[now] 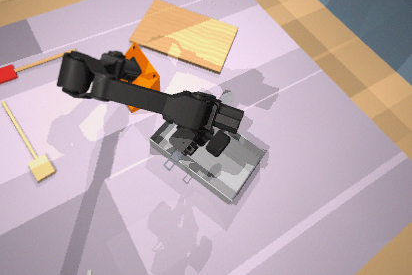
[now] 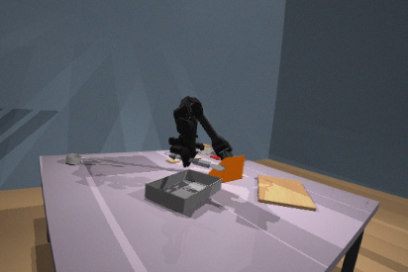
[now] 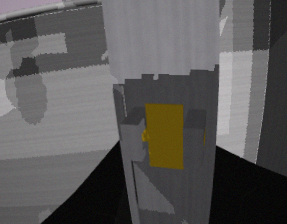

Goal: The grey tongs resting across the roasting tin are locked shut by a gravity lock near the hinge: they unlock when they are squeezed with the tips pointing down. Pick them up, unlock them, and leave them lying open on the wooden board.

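My gripper (image 1: 186, 148) (image 2: 184, 159) is shut on the grey tongs (image 3: 164, 50) and holds them over the left end of the roasting tin (image 1: 250, 166) (image 2: 168, 199) (image 3: 54, 130). In the wrist view the tongs fill the middle as a broad grey strip running away from the camera, with a yellow lock piece (image 3: 165, 135) near the hinge. In the top and exterior views the arm hides most of the tongs. I cannot tell whether their arms are apart. The wooden board (image 1: 200, 40) (image 2: 284, 193) lies flat on the table beyond the tin, with nothing on it.
The arm's orange base mount (image 1: 145, 67) (image 2: 230, 169) stands between the tin and the board. A red-headed tool (image 1: 6, 74) and a wooden spatula (image 1: 41, 167) lie at the left. A small grey cup (image 2: 72, 159) sits at the far table corner.
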`<state>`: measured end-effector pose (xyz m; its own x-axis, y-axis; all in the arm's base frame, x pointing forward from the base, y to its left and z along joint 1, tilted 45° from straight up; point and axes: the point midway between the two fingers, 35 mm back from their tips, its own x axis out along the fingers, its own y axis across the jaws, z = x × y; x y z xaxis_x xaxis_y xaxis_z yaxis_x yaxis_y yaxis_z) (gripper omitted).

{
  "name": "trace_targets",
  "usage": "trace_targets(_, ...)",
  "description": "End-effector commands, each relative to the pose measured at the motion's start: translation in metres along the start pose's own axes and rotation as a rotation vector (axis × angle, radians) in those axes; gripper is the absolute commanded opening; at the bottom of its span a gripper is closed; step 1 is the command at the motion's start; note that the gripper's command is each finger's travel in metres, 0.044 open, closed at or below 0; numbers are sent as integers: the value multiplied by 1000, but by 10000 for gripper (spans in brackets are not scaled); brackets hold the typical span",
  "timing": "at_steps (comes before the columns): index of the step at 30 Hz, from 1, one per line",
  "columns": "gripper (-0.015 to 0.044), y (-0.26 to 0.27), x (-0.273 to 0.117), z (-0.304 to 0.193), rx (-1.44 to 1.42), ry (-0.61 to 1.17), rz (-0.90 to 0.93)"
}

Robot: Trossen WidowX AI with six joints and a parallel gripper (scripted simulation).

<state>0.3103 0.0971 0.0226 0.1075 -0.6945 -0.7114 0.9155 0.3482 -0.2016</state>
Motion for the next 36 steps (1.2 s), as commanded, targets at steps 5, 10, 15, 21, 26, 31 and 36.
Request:
trace_targets(5, -150, 5, -18, -53, -189, 25, 21)
trace_targets(10, -150, 2, -28, -88, -310, 41, 24)
trace_targets(15, -150, -4, -39, -124, -436, 47, 30)
trace_targets(21, -150, -15, -49, -166, -573, 48, 28)
trace_targets(26, -150, -28, -54, -199, -685, 42, 24)
trace_targets(31, -150, -45, -59, -231, -794, 34, 14)
trace_targets(36, -150, -64, -61, -261, -896, 22, 2)
